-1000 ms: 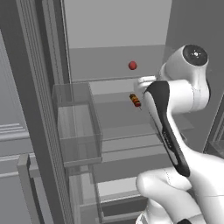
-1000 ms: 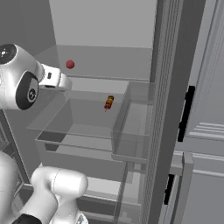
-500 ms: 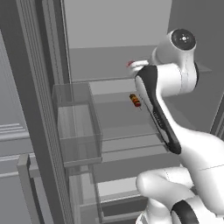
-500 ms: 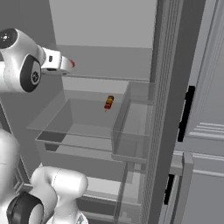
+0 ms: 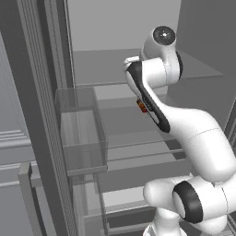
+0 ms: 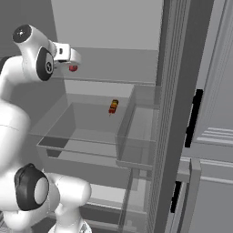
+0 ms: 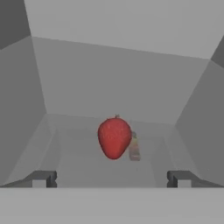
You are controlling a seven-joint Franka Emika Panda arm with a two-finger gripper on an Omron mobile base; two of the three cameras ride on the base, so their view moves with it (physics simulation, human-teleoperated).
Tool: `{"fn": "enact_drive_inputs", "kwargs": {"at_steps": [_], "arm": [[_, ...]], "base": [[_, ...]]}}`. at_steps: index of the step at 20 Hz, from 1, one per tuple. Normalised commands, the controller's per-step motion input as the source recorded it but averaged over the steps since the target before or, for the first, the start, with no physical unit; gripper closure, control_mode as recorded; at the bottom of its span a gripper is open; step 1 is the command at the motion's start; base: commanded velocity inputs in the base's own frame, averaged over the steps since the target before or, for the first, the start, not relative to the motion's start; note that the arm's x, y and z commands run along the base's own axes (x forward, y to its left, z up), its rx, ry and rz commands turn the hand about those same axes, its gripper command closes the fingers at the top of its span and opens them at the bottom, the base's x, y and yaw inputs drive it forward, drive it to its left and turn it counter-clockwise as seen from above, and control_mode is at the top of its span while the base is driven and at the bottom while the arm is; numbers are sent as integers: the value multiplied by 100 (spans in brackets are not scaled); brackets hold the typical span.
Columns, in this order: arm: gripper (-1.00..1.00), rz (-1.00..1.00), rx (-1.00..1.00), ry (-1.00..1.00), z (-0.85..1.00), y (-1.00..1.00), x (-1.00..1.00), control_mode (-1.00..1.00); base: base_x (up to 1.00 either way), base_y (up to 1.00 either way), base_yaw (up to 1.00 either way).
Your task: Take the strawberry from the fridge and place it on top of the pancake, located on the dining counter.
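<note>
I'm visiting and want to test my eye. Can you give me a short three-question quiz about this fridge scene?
1. True or false: the gripper already holds the strawberry.
2. What lies on the shelf below the strawberry? A) banded item B) bowl C) pancake
3. Fill in: the gripper's jaws stand ____.

Key: 1 false, the strawberry lies ahead between the open fingertips, untouched. 2 A, the banded item. 3 open.

Flat, even rendered light throughout; no glare. Shading is soft inside the fridge [image 5: 115, 69]. The hand view is hazy, with blurred edges.
</note>
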Motion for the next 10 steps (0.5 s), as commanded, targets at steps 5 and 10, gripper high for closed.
{"fn": "enact_drive_inputs", "kwargs": {"at_steps": [5,10], "arm": [[-100,0,0,2,-8,-18,42,-100],[-100,0,0,0,-18,7,33,-100]], "base": [[0,0,0],[0,0,0]]}}
